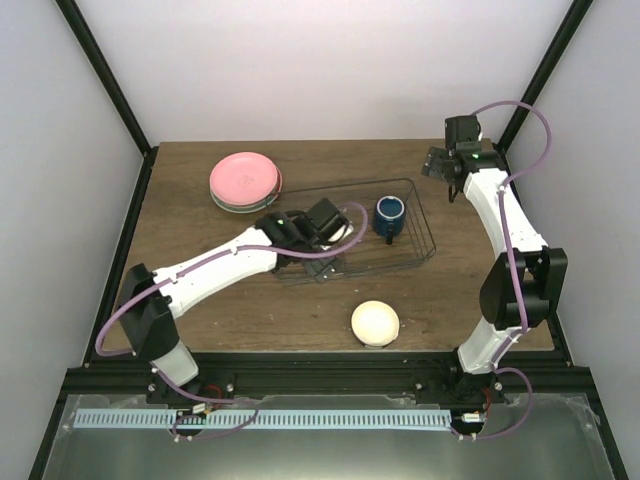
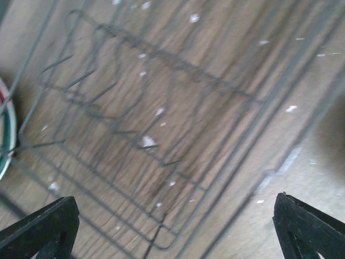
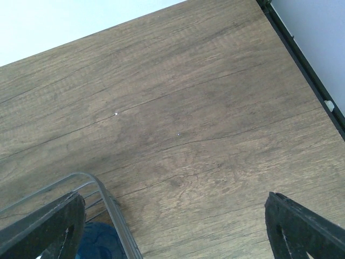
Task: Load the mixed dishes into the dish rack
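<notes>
The left gripper [image 2: 172,216] hangs spread and empty over the thin-wire dish rack [image 1: 405,256]. The right gripper [image 3: 173,216] gapes empty too, above the grainy wooden table [image 3: 188,108].

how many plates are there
3: pink plate stacked on a green plate at the far left; a patterned plate in the rack by the left gripper, mostly hidden.

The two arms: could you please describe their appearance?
Both the left arm and right arm have white tubular links, black joints and a looping lilac cable. The left pincer and right pincer have black wedge-shaped fingers.
</notes>
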{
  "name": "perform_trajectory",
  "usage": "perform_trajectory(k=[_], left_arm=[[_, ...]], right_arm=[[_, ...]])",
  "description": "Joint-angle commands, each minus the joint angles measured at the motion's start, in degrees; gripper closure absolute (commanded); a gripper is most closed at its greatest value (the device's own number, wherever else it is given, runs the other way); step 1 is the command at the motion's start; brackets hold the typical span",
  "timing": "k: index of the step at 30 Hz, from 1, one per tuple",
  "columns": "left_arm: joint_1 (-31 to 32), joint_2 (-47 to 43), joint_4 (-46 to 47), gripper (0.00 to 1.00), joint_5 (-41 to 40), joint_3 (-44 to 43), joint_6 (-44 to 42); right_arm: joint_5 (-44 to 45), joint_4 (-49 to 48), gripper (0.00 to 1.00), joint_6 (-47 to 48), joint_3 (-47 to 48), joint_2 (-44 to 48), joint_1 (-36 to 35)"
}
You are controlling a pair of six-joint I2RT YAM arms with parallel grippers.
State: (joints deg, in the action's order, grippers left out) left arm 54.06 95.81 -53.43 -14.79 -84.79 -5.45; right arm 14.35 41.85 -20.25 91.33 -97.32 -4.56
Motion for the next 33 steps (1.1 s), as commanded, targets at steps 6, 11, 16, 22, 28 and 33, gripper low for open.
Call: perform_trajectory(k=[6,11,16,22,28,33], left_arm=[[-13.4,-2.29,5.75,0.0,-4.54,1.63,2.86],[-17.72,3.86,7.44,0.0,-1.49,-3.91,-0.6],[-19.05,8.82,9.13,0.0,0.09,-7.25,-2.76],[-19.71,13.54,9.21,0.0,1.32,-10.55,-4.56],[-21.46,16.7,9.2,0.0,3.89,-12.07,-5.09],[-23.75,18.78,9.36,0.0,5.63,-12.32,-5.57]], right_arm=[[-0.02,0.25,0.08,0.85,0.38,2.4,0.35],[0.61,0.96,0.05,0.91,0.76,2.41,0.34],[1.09,1.49,0.0,1.29,1.67,3.16,0.34],[1.45,2.68,0.0,0.72,3.19,2.74,0.34],[2.23,4.01,0.0,0.22,4.59,0.93,0.34],[3.13,4.81,0.0,0.4,6.98,-0.5,0.36]])
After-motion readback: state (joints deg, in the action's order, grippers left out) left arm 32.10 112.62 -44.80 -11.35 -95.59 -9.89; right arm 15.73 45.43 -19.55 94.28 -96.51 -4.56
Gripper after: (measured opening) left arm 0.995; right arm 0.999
